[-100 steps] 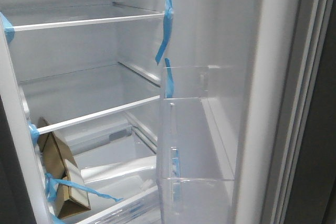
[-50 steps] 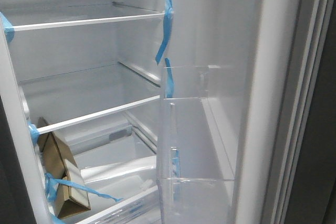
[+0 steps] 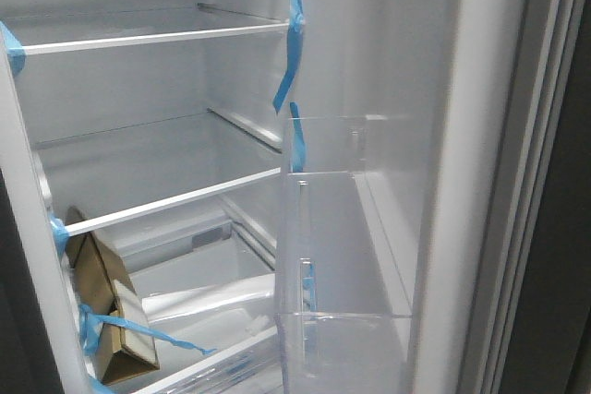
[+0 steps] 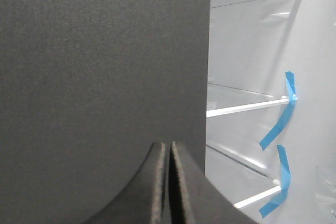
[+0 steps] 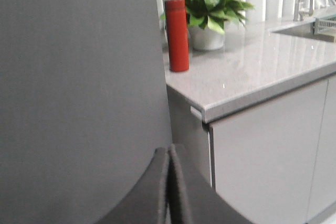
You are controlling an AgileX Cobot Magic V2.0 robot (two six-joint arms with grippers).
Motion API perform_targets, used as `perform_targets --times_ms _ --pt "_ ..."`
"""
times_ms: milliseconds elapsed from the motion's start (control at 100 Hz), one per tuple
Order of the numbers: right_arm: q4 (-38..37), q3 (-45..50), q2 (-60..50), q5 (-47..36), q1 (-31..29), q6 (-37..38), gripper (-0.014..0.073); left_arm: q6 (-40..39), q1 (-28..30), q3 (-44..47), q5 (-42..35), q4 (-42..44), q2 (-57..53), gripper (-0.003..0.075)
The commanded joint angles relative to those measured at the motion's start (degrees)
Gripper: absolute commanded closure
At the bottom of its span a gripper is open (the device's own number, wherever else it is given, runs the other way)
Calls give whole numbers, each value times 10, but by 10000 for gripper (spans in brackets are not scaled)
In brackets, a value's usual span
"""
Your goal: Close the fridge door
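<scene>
In the front view, a brown cardboard box point(image 3: 106, 316) wrapped in blue tape point(image 3: 138, 329) lies low inside the open fridge, left of the fridge door point(image 3: 434, 182), which stands open with its white lining and a clear bin point(image 3: 337, 246) facing the shelves. The left pincer point(image 4: 169, 182) is pressed shut on nothing, close before a dark grey panel point(image 4: 100, 66). The right pincer point(image 5: 169, 187) is likewise closed and empty beside a dark grey surface point(image 5: 79, 93), with a red bottle point(image 5: 177, 35) and a potted plant point(image 5: 207, 3) on the counter point(image 5: 252, 66) beyond.
</scene>
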Motion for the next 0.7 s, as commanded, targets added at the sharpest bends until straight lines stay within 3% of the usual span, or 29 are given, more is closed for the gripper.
perform_targets --times_ms 0,200,690 --pt "10 -59 39 -40 -3 0 639 -2 -5 20 -42 -2 -6 740" --pt "81 -82 65 -51 -3 0 639 -2 -5 20 -42 -2 -6 740" --pt "629 -82 146 -113 -7 -99 639 -2 -5 20 -42 -2 -6 740"
